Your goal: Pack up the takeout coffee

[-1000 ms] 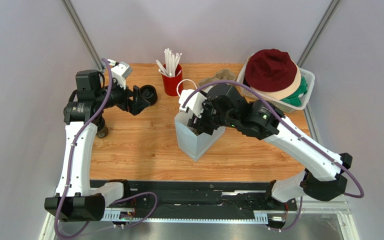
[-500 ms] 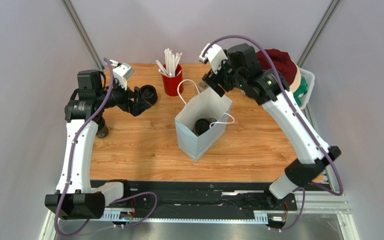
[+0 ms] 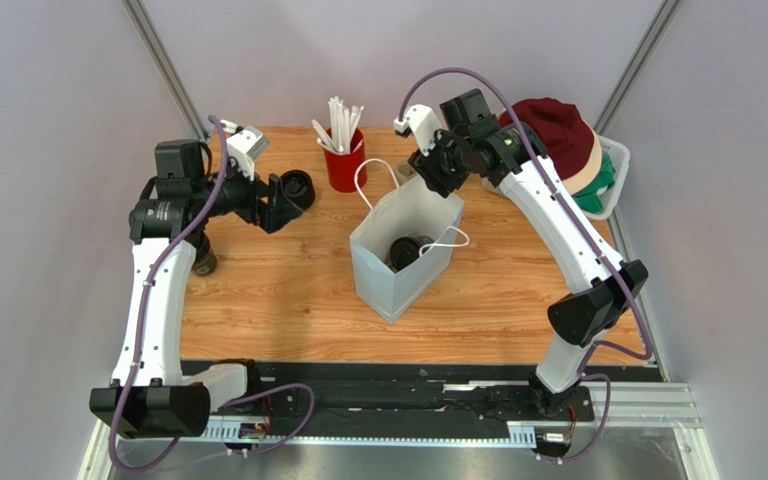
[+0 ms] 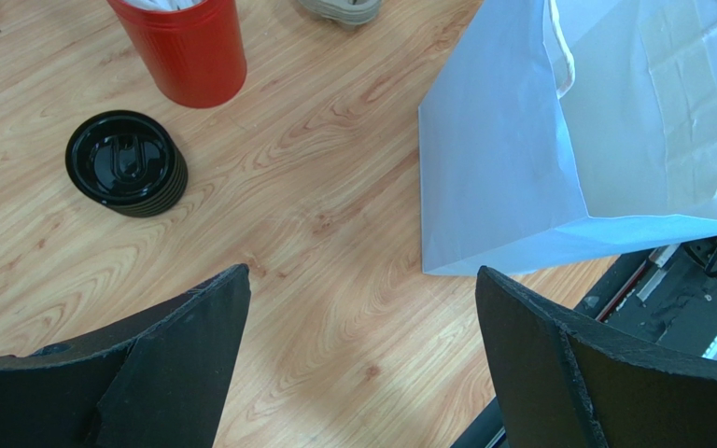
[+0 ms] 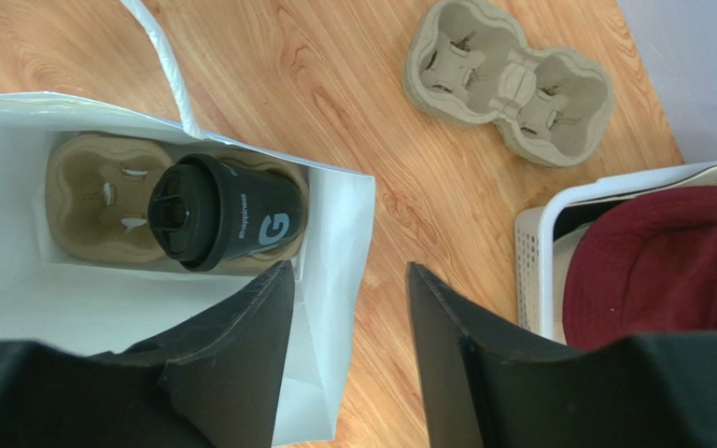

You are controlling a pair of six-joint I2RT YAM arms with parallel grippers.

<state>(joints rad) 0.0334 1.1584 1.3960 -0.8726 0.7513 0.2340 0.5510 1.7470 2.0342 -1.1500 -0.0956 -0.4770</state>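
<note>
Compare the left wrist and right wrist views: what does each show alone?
Only left wrist: the red cup and a squat black round piece beside it. Only right wrist: the takeout coffee standing in a cardboard carrier inside the white paper bag, and a white basket holding a maroon hat. Both: that bag, the spare carrier and the wooden table.

I have bare wooden surface [image 3: 278,290] left of the upright white paper bag [image 3: 383,280], its mouth open upward. The red cup of white straws [image 3: 342,165] and the squat black round plastic piece [image 3: 298,187] stand behind.
</note>
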